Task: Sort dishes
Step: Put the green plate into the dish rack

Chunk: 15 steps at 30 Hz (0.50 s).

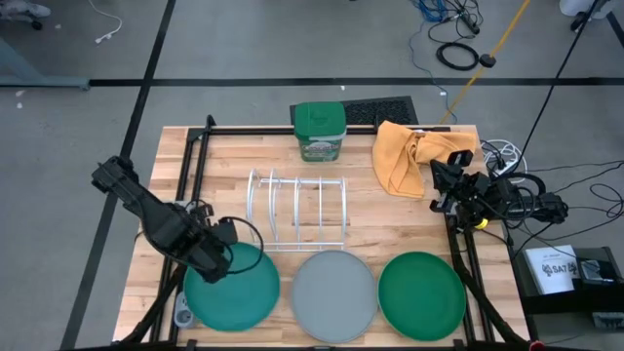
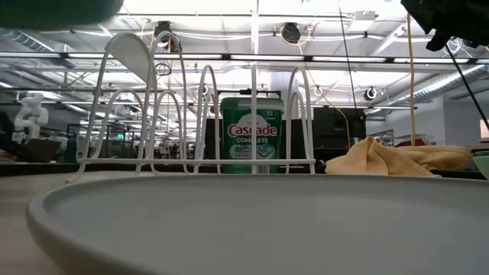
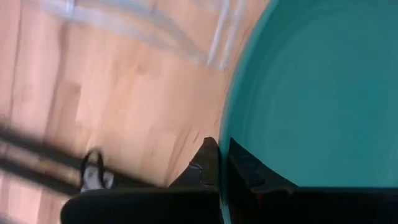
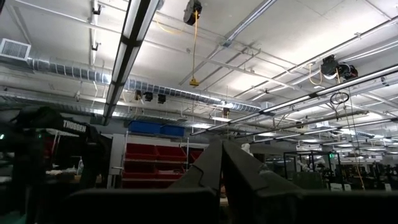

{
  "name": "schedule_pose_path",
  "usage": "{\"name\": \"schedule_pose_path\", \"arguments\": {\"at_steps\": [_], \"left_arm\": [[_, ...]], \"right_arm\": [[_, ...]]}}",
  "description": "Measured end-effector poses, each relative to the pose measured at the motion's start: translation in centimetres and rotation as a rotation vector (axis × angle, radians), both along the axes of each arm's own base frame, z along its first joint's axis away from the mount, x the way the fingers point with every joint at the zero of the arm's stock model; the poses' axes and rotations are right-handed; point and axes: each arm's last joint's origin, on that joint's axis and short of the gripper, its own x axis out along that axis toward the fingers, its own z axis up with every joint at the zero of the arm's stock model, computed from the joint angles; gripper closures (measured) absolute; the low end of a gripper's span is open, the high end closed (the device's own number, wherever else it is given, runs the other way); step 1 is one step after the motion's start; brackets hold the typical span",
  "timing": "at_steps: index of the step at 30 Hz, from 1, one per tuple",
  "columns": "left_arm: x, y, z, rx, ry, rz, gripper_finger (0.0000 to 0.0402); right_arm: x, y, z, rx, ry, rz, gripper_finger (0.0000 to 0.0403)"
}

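Observation:
A teal plate is at the near left, and its dark underside shows at the top of the low view. My left gripper is shut on its rim. A light grey plate and a green plate lie flat on the table near the front edge. My right gripper is shut and empty. It is held up at the table's right edge and points into the room. My left gripper pinches the teal plate's rim on its far-left side. One finger is outside the rim and the other is over the plate's inner face. The fingers come slanting down from the table's far left. The plate is lifted off the table.
A white wire rack stands mid-table behind the plates. A green detergent tub and a yellow cloth lie at the far edge. Bare wood shows between the rack and the plates.

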Motion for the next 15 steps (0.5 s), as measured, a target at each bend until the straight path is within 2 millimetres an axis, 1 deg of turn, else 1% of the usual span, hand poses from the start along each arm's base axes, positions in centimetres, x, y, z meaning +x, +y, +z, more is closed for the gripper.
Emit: {"name": "schedule_pose_path", "arguments": {"at_steps": [4,9,12,15], "left_arm": [[0.0,0.2,2.8,-0.014,-0.102,-0.065,0.0401],[-0.2,0.6,6.6,-0.002,-0.268,-0.125,0.0401],[-0.4,1.2,9.1,0.069,-0.411,-0.142,0.0401],[-0.4,1.7,11.2,0.187,-0.573,-0.157,0.0401]], "right_arm": [[0.0,0.0,0.0,0.0,0.0,0.0,0.0394],[0.0,0.0,0.0,0.0,0.0,-0.001,0.0394],[0.0,0.0,0.0,0.0,0.0,0.0,0.0394],[0.0,0.0,0.0,0.0,0.0,-0.001,0.0394]]}}
